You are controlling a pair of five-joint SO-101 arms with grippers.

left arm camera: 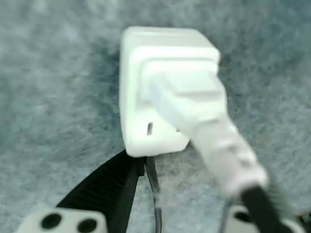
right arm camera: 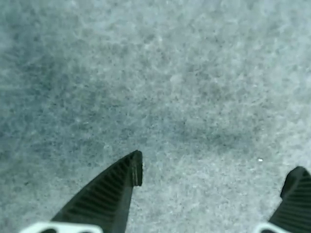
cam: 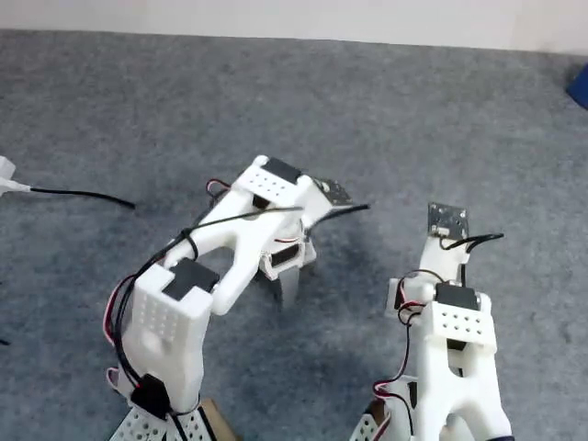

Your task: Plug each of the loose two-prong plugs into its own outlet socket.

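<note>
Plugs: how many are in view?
2. One plug sits in the white outlet block; the other plug, on a black cord, lies at the high view's left edge. Others may be hidden.

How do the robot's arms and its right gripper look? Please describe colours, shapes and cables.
The arms are white plastic with black motors, plates full of small holes, and loose red and black cables. The right gripper has black pointed fingers on white bases; one finger is ribbed on its inner face.
</note>
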